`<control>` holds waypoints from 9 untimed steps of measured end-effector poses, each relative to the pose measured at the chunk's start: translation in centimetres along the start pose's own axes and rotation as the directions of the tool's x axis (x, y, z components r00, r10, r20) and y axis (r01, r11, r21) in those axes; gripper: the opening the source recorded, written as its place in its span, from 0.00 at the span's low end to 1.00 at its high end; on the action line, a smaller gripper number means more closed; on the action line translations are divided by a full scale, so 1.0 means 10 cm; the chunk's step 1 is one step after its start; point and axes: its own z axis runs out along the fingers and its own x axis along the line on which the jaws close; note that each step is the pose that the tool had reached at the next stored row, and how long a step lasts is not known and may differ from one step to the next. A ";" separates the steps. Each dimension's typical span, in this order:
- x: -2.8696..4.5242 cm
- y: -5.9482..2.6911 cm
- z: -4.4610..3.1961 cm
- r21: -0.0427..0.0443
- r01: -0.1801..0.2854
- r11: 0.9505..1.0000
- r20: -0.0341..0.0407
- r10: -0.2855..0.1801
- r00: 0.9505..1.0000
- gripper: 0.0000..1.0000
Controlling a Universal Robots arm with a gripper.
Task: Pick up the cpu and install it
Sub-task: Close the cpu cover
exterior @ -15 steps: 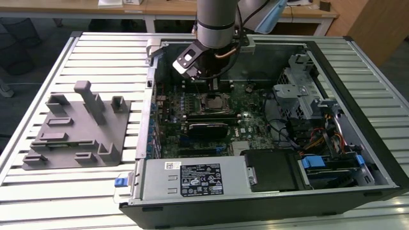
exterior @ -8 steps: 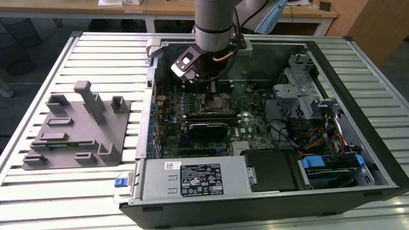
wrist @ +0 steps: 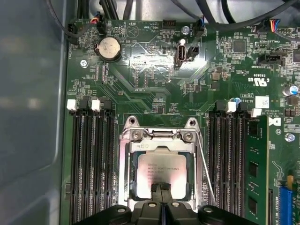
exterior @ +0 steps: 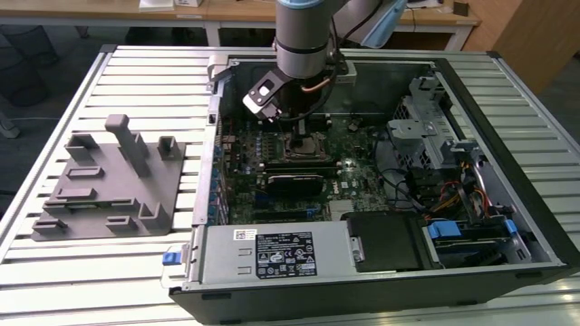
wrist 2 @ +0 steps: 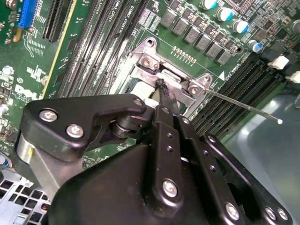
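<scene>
Metal-slatted table (exterior: 127,272) holds the case (exterior: 363,299), cpu (wrist: 157,166) inside; wooden desks (exterior: 244,10) behind.

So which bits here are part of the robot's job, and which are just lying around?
In the job: shiny silver square cpu, metal-framed motherboard socket, black tool.
Just lying about: grey plastic fixture block, round silver coin battery, green memory stick.

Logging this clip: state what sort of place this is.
Probably a robotics lab or workshop bench: an open computer case lies on a slatted metal table, a grey fixture block beside it, wooden desks behind.
</scene>
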 end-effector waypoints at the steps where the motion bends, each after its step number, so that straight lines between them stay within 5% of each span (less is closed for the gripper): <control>1: 0.000 0.000 0.011 0.000 0.000 1.000 0.000 0.000 1.000 0.11; 9: 0.000 0.043 0.031 0.001 0.000 1.000 0.000 0.000 1.000 0.11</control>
